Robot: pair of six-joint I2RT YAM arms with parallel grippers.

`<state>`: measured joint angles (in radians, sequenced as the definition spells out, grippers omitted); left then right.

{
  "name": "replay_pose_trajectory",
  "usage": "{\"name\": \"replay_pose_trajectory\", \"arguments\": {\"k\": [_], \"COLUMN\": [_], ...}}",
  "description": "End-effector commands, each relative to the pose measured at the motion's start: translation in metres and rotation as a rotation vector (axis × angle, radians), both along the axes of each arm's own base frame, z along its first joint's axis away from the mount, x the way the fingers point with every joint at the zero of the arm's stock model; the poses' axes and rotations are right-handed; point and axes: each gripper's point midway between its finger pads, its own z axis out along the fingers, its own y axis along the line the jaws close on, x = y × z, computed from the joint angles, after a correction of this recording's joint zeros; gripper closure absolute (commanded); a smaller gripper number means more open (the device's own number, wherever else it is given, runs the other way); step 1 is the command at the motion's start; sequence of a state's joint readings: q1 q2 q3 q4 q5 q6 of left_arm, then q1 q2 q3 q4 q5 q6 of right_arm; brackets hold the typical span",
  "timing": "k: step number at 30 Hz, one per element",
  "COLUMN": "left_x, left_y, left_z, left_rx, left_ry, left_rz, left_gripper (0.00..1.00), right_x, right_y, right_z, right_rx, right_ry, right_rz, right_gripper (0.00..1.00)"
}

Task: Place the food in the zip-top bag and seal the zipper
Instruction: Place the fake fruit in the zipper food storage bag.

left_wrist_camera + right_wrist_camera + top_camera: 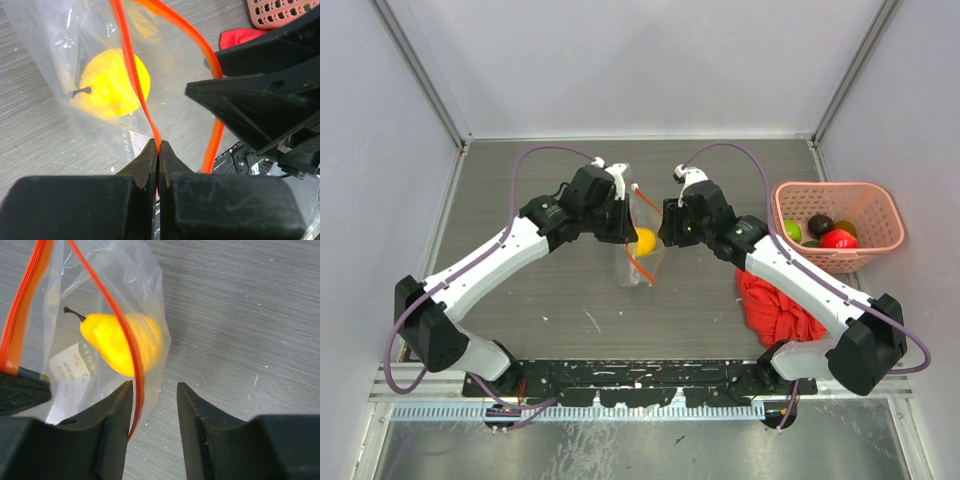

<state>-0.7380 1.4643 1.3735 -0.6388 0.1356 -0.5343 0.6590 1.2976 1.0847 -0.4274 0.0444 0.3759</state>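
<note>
The clear zip-top bag [638, 240] hangs mid-table with its mouth open and a yellow pear [645, 241] inside. My left gripper [623, 226] is shut on one side of the red-orange zipper strip [131, 75], holding the bag up. The pear [112, 87] shows through the plastic in the left wrist view. My right gripper [667, 230] is open just right of the bag. In the right wrist view the other zipper side [131, 360] runs against its left finger [117, 405], and the pear [120, 342] and the bag's white label [70, 375] lie beyond.
A pink lattice basket [865, 197] at the right holds green, dark brown, red and orange toy fruits [838, 238]. A crumpled red cloth [778, 305] lies under my right arm. Grey walls close the table's left, back and right sides.
</note>
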Motion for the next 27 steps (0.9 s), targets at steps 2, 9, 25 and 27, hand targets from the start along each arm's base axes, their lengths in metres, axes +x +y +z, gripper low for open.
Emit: {"name": "replay_pose_trajectory", "arguments": {"k": [2,9,25,27], "left_x": [0.010,0.024,0.041,0.032], "left_y": [0.019,0.074,0.113,0.089], "left_z": [0.032,0.052,0.091,0.091], "left_rx": [0.019,0.287,0.423,0.310], "left_ry": [-0.117,-0.235,-0.419,-0.407], "left_rz": [0.051,0.129,0.220,0.123], "left_gripper": [1.00,1.00,1.00,1.00], "right_x": [0.012,0.027,0.039,0.042], "right_y": [-0.012,-0.014,0.041,0.050], "right_z": [0.025,0.072,0.089,0.081], "right_rx": [-0.064,-0.109,-0.020,-0.012], "right_ry": [-0.058,-0.113,-0.124,-0.104], "right_rz": [-0.049,-0.066,0.013,0.032], "right_gripper": [0.70,0.99,0.99,0.99]}}
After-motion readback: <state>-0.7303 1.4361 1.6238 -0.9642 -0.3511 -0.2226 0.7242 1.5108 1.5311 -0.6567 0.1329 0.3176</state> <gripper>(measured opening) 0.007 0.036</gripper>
